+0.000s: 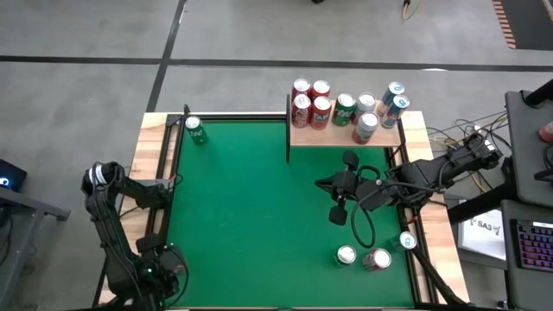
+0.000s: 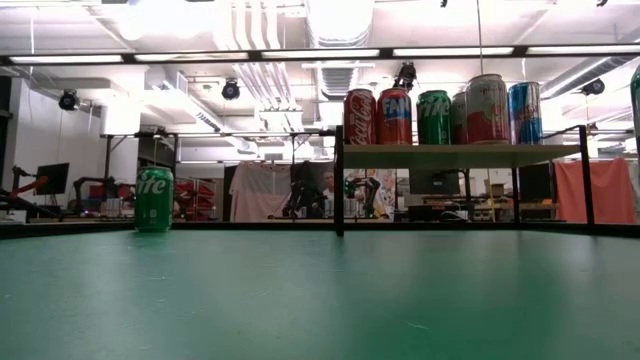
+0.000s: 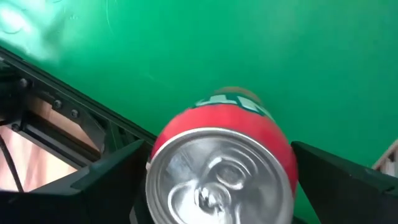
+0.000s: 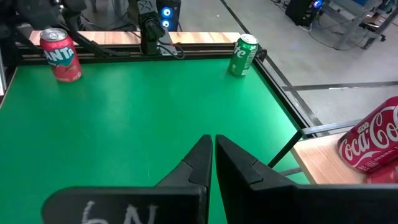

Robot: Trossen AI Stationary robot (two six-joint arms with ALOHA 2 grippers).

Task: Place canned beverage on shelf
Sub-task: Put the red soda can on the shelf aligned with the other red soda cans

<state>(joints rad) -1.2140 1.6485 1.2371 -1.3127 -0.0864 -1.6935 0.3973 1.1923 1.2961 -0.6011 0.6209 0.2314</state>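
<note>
I log one red Fanta can (image 3: 221, 165) upright on the green felt table (image 3: 186, 50) at its near-left corner, sitting between my left gripper's (image 3: 217, 180) wide-spread fingers (image 3: 102, 180), ungripped, well apart from the shelf (image 1: 346, 136), while my right gripper (image 4: 213, 163) hangs clenched, empty, mid-table.
</note>
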